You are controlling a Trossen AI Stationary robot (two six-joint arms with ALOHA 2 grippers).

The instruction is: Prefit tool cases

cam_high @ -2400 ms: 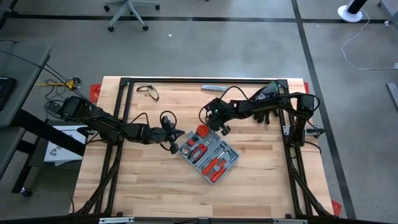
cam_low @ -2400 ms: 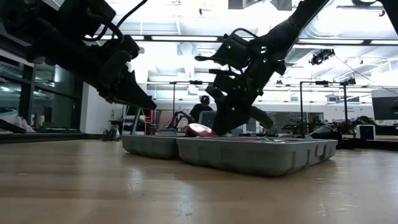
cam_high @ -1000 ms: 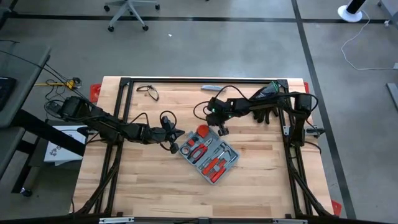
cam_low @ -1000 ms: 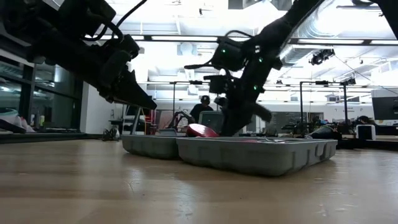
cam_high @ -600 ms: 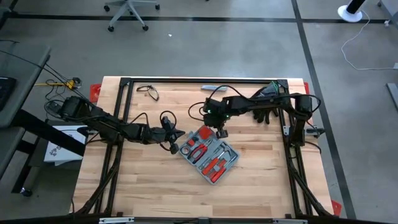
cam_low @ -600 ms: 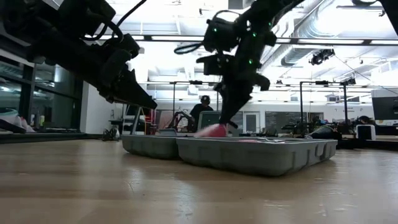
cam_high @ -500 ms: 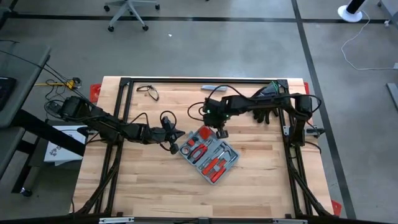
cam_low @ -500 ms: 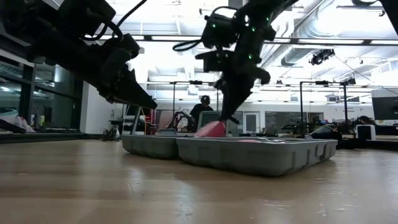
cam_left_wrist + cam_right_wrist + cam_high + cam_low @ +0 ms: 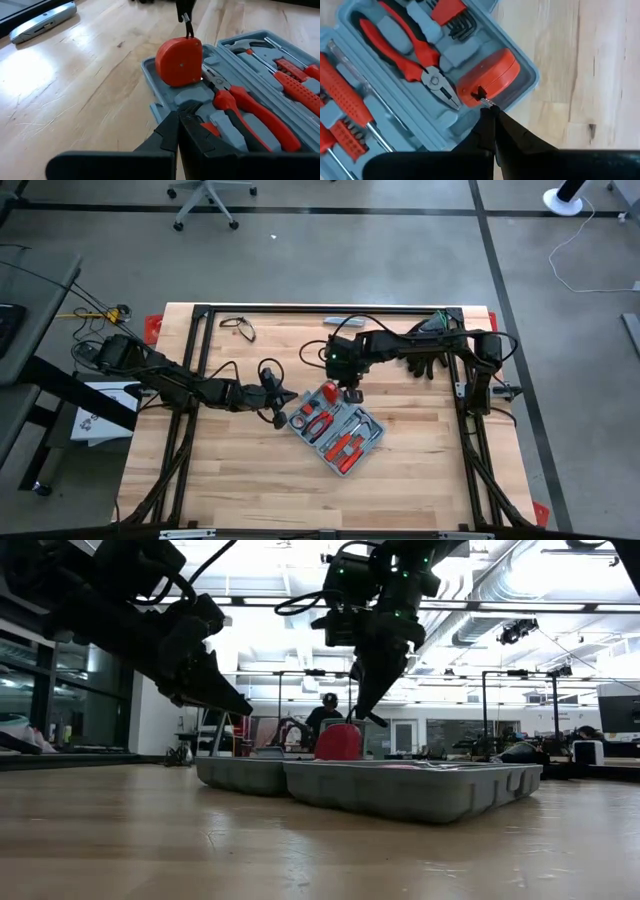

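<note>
The open blue-grey tool case (image 9: 337, 427) lies flat mid-table, holding red-handled pliers (image 9: 240, 107) and screwdrivers (image 9: 342, 92). A red tape measure (image 9: 179, 62) stands on edge in the case's far-left corner. My right gripper (image 9: 492, 117) hangs above it, pointing steeply down, shut on its tape end. My left gripper (image 9: 177, 120) is shut and slants down over the case's left corner. In the low view a gap shows between its tip (image 9: 245, 710) and the case rim (image 9: 240, 762). My right gripper pinches the small metal hook at the tape's end (image 9: 486, 102) between its two fingertips, coming from above. The hook sticks out of the tape measure's upper rim (image 9: 189, 31). The tape measure stands upright below the fingers, its lower edge in the case.
A slim grey bar-shaped tool (image 9: 345, 321) lies at the far edge, spectacles (image 9: 238, 327) at the far left, black gloves (image 9: 425, 345) at the far right. A black frame rail (image 9: 330, 309) borders the table. Bare wood lies in front of the case.
My right gripper has risen, rolling its wrist, with the tape hook in its fingers. The tape measure, which lay flat in its recess, has been tipped up onto its edge.
</note>
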